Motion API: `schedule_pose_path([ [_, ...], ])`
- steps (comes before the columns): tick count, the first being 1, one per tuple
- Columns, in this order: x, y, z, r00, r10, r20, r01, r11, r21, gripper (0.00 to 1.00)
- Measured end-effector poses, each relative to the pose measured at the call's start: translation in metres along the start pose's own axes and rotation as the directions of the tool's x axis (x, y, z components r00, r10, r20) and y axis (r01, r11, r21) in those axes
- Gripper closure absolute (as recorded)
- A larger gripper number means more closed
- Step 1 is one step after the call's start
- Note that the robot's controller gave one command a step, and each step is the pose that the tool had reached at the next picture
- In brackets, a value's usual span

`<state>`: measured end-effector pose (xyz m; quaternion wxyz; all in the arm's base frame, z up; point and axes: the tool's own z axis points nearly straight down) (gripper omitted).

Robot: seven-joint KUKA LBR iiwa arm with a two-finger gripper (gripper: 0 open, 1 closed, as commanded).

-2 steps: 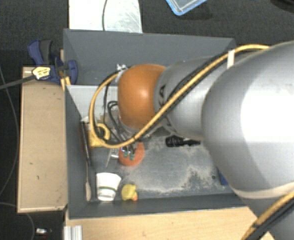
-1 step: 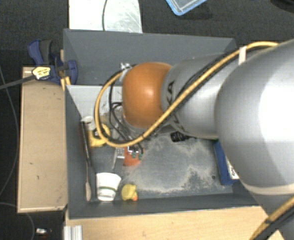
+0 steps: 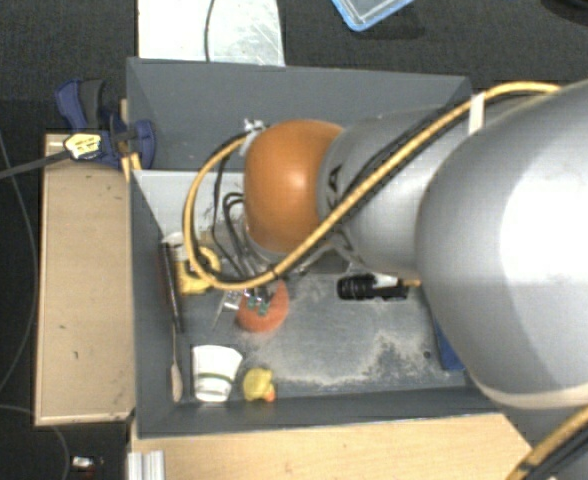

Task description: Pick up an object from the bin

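Observation:
My gripper (image 3: 244, 294) hangs low in the left half of the bin, beneath the arm's orange cover. Right under it, and touching it as far as I can see, lies a round orange-red thing (image 3: 263, 311) with a small green spot on top. A yellow piece (image 3: 190, 279) lies just to the gripper's left, by the bin's left wall. To the right, a black marker-like cylinder (image 3: 371, 288) rests on the floor, partly under the arm.
A long dark stick with a pale spoon-like end (image 3: 173, 318) runs along the left wall. A white cup (image 3: 215, 371) and a small yellow toy (image 3: 258, 384) sit near the front wall. A blue thing (image 3: 448, 354) peeks out at the right, under the arm.

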<state>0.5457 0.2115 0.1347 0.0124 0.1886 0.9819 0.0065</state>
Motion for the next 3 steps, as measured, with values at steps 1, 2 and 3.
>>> schedule_pose_path([
  [1, -0.015, -0.041, -0.001, 0.988, -0.152, -0.001, 0.152, 0.988, 0.001, 0.00],
  [2, -0.019, -0.048, 0.002, 0.956, -0.294, -0.002, 0.294, 0.956, 0.000, 0.00],
  [3, -0.045, -0.062, 0.057, 1.000, 0.005, 0.004, -0.005, 1.000, -0.004, 1.00],
])
